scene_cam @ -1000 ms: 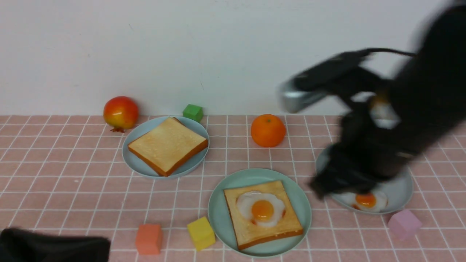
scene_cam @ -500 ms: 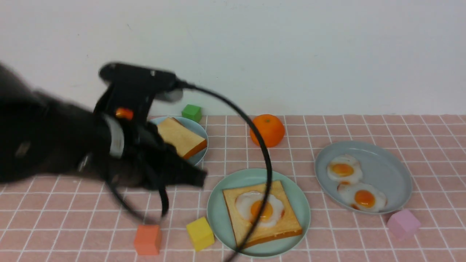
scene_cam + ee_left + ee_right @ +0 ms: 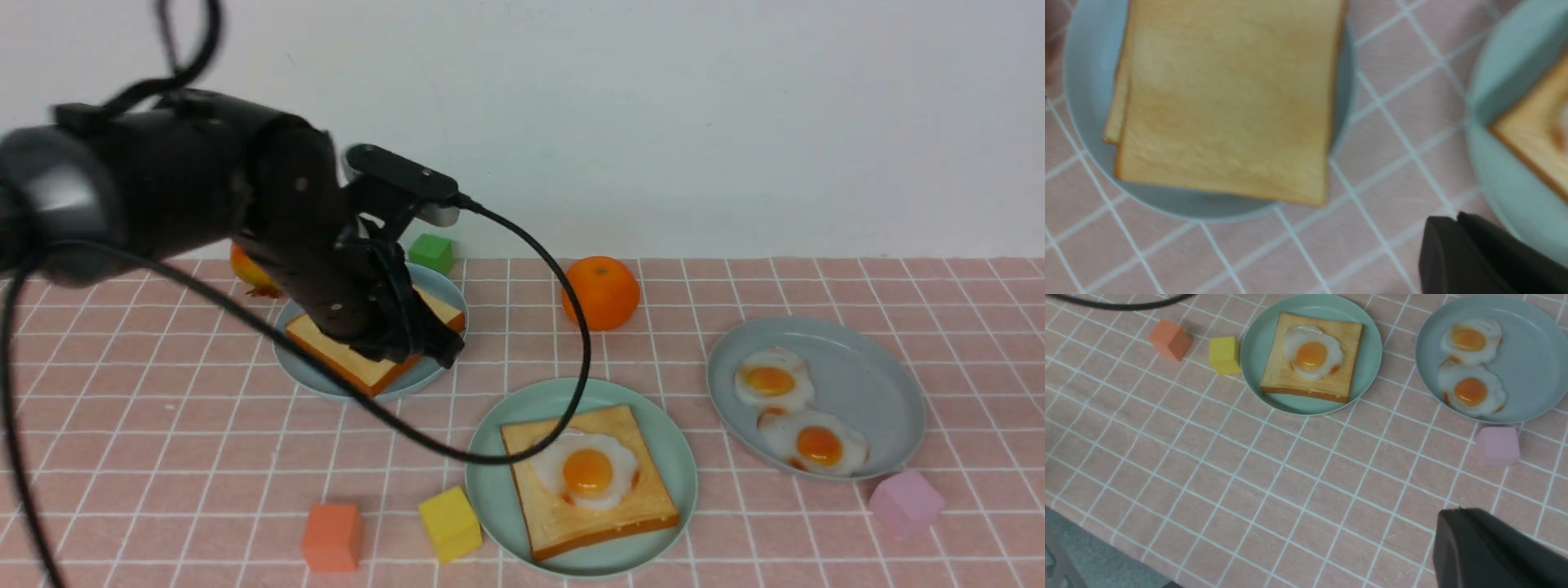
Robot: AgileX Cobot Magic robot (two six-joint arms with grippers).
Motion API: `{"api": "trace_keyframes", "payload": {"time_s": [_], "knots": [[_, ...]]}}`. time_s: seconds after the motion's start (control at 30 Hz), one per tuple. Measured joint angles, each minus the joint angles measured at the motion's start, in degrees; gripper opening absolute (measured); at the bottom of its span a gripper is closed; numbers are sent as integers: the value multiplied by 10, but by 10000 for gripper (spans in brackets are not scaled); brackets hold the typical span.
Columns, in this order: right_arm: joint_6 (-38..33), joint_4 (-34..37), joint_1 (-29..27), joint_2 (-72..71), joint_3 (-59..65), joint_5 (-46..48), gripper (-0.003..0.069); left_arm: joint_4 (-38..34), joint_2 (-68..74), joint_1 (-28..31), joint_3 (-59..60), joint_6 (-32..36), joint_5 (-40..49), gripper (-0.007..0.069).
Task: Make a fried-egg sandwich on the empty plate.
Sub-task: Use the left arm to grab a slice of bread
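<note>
The empty plate (image 3: pixel 490 490), mint-green, holds one toast slice (image 3: pixel 604 510) with a fried egg (image 3: pixel 586 469) on top; the right wrist view also shows this plate (image 3: pixel 1249 355) and egg (image 3: pixel 1311 353). A second toast slice (image 3: pixel 359 367) lies on a smaller pale-blue plate (image 3: pixel 286 359) at the back left. My left gripper (image 3: pixel 447 353) hangs just above that slice's near right corner. Its fingers are slightly apart and hold nothing (image 3: pixel 1455 218). My right gripper (image 3: pixel 1459 510) is shut and empty, high over the cloth on the near side of the plates, outside the front view.
A grey-blue plate (image 3: pixel 882 384) at the right carries two more eggs. An orange (image 3: pixel 600 292), a green cube (image 3: pixel 431 251), a yellow cube (image 3: pixel 451 523), an orange cube (image 3: pixel 332 535) and a pink cube (image 3: pixel 906 502) stand around. The left arm's cable (image 3: pixel 571 367) loops over the mint plate.
The right arm has pulled back from the grey-blue plate and left the front view. The left arm has swung in from the lower left and now stands over the toast on the pale-blue plate.
</note>
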Motion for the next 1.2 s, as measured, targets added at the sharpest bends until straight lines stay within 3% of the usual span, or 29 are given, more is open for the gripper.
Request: {"api": "trace_keyframes", "payload": {"time_s": [0.17, 0.3, 1.2], "knots": [[-3, 26, 0, 0, 0, -9, 7, 47, 68, 11, -48, -8, -12, 321], [-6, 42, 0, 0, 0, -41, 7, 61, 106, 22, -75, -27, -20, 405], [-6, 49, 0, 1, 0, -80, 10, 97, 150, 23, -82, -18, -56, 386]]}}
